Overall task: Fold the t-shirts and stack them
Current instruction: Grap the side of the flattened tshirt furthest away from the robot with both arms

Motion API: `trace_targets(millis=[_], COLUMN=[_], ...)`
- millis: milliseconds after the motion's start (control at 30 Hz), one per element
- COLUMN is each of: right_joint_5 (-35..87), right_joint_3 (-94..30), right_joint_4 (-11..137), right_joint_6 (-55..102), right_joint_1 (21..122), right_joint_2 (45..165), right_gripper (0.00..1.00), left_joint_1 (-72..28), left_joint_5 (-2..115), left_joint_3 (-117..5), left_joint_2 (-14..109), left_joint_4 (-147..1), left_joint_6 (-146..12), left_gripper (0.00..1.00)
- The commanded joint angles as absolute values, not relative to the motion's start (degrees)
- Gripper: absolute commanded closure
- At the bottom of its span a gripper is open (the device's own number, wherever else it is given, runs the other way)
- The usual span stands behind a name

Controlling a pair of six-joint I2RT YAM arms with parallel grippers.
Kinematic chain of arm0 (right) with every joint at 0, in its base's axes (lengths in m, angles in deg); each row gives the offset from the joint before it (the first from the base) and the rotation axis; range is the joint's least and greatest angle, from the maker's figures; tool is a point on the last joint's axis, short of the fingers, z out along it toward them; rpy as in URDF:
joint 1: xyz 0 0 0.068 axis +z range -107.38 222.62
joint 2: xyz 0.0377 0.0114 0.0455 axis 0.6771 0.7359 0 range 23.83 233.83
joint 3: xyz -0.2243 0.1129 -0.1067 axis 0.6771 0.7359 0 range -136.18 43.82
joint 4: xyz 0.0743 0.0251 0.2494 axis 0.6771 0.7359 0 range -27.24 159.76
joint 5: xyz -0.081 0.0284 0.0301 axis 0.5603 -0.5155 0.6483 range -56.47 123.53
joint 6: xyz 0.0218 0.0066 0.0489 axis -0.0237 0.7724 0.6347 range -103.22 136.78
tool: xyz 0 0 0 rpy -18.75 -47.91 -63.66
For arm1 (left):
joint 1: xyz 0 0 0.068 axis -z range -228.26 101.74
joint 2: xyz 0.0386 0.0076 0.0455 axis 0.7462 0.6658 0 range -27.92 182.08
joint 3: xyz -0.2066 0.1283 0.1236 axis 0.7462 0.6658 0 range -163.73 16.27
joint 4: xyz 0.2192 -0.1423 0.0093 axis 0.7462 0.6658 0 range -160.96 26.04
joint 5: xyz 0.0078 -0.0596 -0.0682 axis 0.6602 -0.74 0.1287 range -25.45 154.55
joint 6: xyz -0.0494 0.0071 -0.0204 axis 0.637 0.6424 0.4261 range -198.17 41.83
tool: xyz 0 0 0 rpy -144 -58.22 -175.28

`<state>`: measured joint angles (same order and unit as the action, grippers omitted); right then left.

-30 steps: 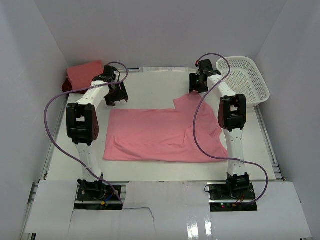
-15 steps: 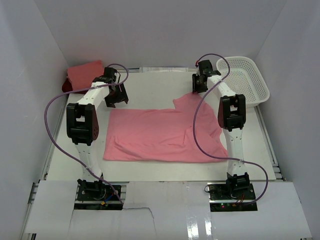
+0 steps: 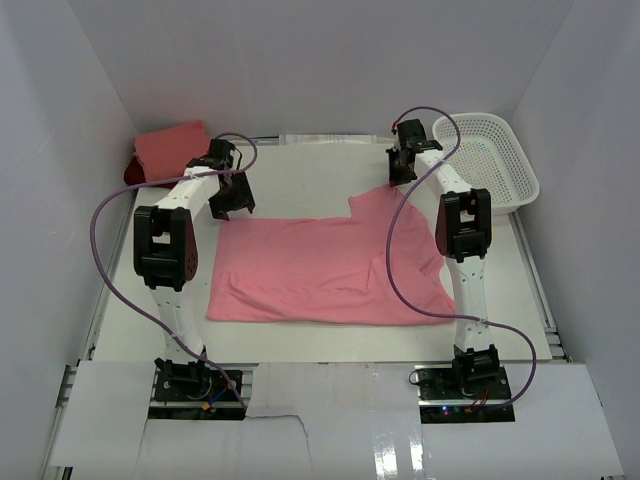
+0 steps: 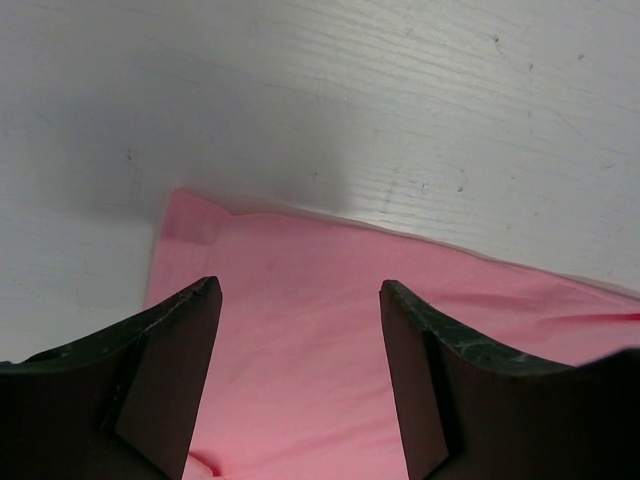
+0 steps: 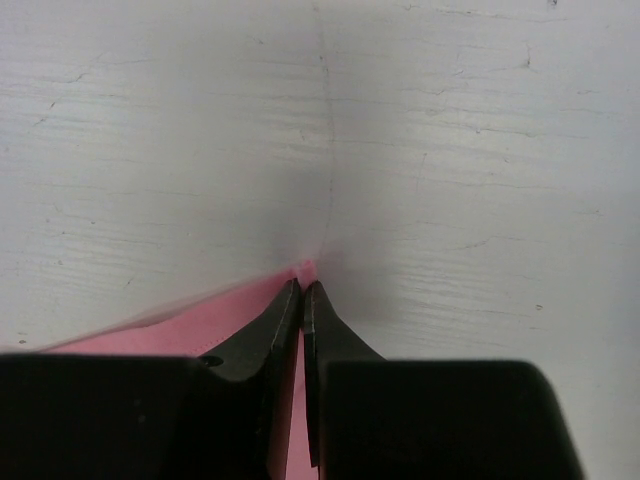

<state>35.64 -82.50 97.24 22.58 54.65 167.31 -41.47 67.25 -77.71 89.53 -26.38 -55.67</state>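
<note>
One rose pink t-shirt: corner pinched between right fingers.

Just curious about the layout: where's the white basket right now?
Overhead view: the white basket sits at the far right corner of the table, just right of the right pincer.

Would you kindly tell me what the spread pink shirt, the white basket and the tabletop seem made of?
The rose pink t-shirt looks like soft matte cloth: it lies limp with wrinkles. The white mesh basket seems moulded plastic, given its rigid lattice. The white tabletop is probably painted wood; faint grain lines show.
</note>
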Motion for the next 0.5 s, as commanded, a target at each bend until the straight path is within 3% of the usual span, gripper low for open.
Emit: trace_targets(millis=[0, 267, 467], right_joint_5=[36.78, 35.55, 34.94], right_joint_3=[-83.97, -83.36, -82.57], right_joint_4=[98.45, 98.36, 98.10], right_joint_6=[21.88, 21.52, 21.35], right_joint_1=[54.39, 54.39, 54.39], right_joint_2=[168.24, 167.45, 167.09], right_gripper=[0.92, 0.92, 0.92], left_joint_1=[-41.84, -44.13, -44.48], left_joint_5=[71.05, 72.46, 73.96], left_joint_3=[-77.16, -79.54, -80.15], left_joint_2=[87.48, 92.23, 94.60], left_joint_4=[-27.27, -27.27, -27.10], left_joint_6=[-56.02, -54.35, -54.53], left_gripper=[0.25, 0.37, 0.38])
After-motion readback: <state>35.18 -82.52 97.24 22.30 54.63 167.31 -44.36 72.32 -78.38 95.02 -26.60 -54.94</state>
